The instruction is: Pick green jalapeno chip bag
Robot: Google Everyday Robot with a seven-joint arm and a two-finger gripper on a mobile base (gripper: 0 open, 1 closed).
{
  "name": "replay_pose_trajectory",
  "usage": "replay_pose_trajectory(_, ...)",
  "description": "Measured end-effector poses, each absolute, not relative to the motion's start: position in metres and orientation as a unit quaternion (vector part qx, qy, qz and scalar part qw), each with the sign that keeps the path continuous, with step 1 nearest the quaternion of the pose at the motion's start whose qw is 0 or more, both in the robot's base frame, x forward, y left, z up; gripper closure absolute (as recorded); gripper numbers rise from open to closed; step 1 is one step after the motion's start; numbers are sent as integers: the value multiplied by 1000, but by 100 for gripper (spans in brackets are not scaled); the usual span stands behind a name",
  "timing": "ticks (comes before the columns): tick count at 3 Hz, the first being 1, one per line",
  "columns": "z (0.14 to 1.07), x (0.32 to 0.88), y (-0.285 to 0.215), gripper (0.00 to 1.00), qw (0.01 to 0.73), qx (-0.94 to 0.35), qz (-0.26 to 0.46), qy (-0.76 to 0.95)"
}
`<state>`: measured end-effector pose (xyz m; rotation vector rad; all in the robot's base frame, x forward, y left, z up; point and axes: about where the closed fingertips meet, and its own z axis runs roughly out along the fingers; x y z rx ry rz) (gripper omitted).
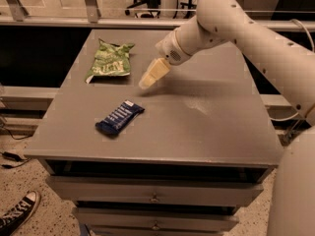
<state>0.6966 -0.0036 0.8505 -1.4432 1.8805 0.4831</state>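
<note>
Table: hand beside green jalapeno chip bag, seemingly apart.

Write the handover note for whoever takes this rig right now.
Hand: above the table, close beside the green jalapeno chip bag but apart from it, carrying nothing.
Bag: lies flat near the table's far left corner, not grasped.
Dark blue wrapper: lies nearer the front edge and is not the target.
Done: the hand is near the bag, nothing more.
Left: close the gap to the bag, grasp it, lift it.
</note>
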Motion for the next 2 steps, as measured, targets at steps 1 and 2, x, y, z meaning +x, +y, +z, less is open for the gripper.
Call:
replay_pose_trajectory(1,852,731,37,0,377,-511,250,731)
replay_pose_trajectory(2,852,743,59,0,384,-482,284,735)
